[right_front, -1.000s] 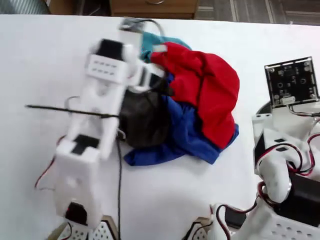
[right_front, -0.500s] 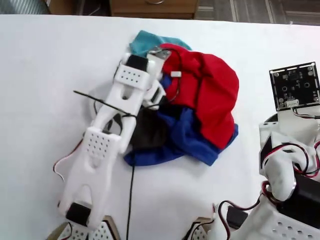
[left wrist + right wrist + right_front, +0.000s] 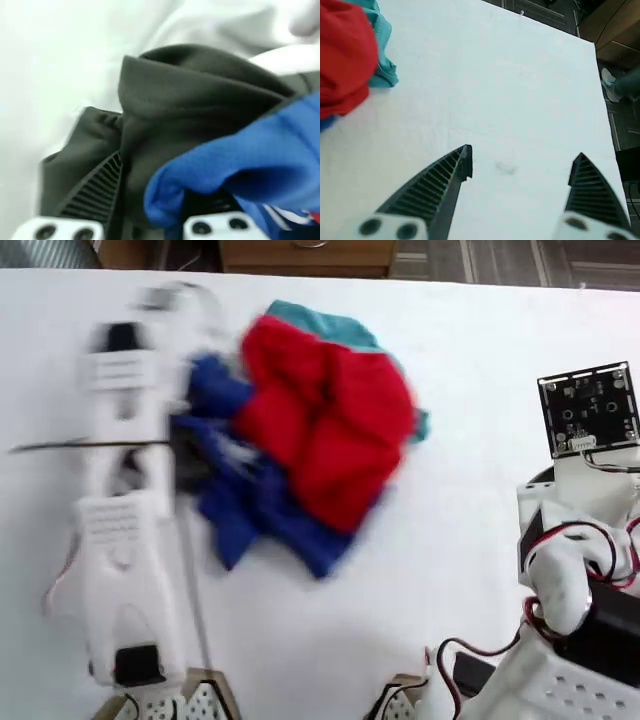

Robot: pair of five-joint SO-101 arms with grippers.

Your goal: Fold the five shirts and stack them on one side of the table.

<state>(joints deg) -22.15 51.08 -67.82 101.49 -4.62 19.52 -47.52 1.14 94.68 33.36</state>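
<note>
Shirts (image 3: 300, 430) lie in one crumpled heap on the worktop (image 3: 450, 570), red shirt (image 3: 330, 420) over blue shirt (image 3: 255, 515) and teal shirt (image 3: 330, 325), with the left arm (image 3: 125, 500) alongside; none looks folded or stacked, so the whole task seems left. From the left wrist, the left fingers (image 3: 100, 187) pinch the dark shirt (image 3: 200, 95) and a blue fold. From the right wrist, the right fingers (image 3: 437, 185) stand spread above bare worktop beside the heap.

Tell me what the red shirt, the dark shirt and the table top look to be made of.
The red shirt looks like soft matte knit, probably cotton or a blend: it bunches in rounded folds. The dark shirt seems a similar matte jersey, creasing softly without shine. The table top is smooth, white and matte, maybe laminate or a covering; I cannot tell which.
</note>
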